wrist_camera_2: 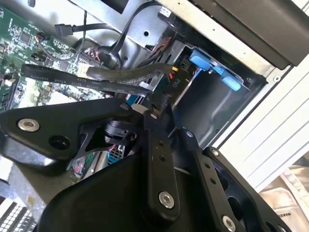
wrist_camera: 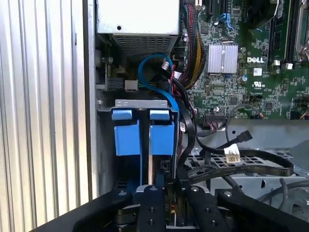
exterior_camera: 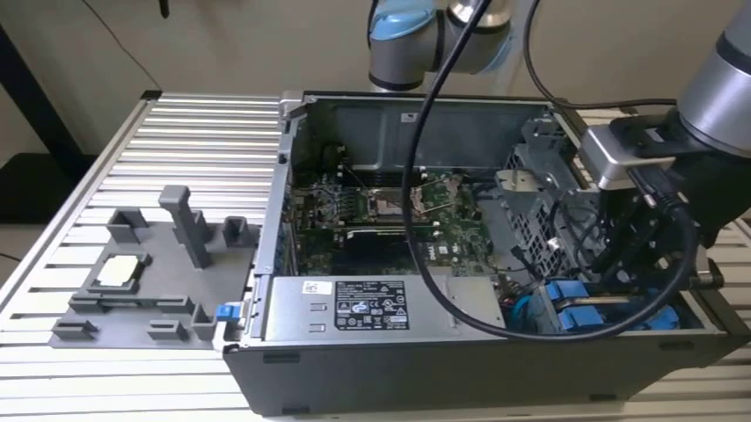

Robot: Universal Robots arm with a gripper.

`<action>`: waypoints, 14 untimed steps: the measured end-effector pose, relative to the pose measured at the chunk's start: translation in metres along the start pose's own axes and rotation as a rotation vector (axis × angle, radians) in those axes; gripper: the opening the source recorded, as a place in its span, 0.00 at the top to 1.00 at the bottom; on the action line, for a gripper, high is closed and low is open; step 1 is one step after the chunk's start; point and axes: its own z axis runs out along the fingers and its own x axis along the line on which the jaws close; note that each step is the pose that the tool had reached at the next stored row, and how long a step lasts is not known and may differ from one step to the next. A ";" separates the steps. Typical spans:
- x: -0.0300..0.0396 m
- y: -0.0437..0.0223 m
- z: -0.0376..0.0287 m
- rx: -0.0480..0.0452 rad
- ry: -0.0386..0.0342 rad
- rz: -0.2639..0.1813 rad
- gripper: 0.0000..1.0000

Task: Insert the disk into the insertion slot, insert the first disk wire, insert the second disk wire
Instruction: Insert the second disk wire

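The disk (wrist_camera: pixel 161 133) in its blue carrier sits in the insertion slot (wrist_camera: pixel 145 103) of the grey drive cage (exterior_camera: pixel 551 220), beside a second, alike blue carrier (wrist_camera: pixel 126 133). Both carriers show low in the case (exterior_camera: pixel 575 308) in the exterior view. My gripper (wrist_camera: pixel 170 186) hangs just behind the disk's rear end, its fingers (wrist_camera: pixel 150 208) drawn close on the plug end of a flat black disk wire (wrist_camera: pixel 231 169). In the second wrist view the gripper (wrist_camera_2: pixel 155 104) meets that wire (wrist_camera_2: pixel 96 77) beside a plug with red and yellow leads (wrist_camera_2: pixel 173 73).
The open computer case (exterior_camera: pixel 352 369) lies on a ribbed aluminium table (exterior_camera: pixel 200 132). A silver power-supply box (exterior_camera: pixel 364 308) fills its front and the green motherboard (exterior_camera: pixel 388 220) its floor. A grey fixture plate (exterior_camera: pixel 141 281) stands on the exterior view's left. Cable bundles (wrist_camera: pixel 190 53) crowd the cage.
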 end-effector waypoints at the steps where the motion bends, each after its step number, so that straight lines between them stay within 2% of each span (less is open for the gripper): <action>1: 0.0001 -0.0001 -0.0025 -0.0001 0.0000 0.000 0.76; 11: 0.0007 -0.0002 -0.0032 -0.0001 0.0000 0.000 0.76; 12: 0.0007 -0.0002 -0.0032 -0.0001 0.0001 0.000 0.78; 13: 0.0007 -0.0002 -0.0031 -0.0001 0.0000 0.000 0.84; 14: 0.0007 -0.0002 -0.0031 -0.0001 0.0000 0.000 0.84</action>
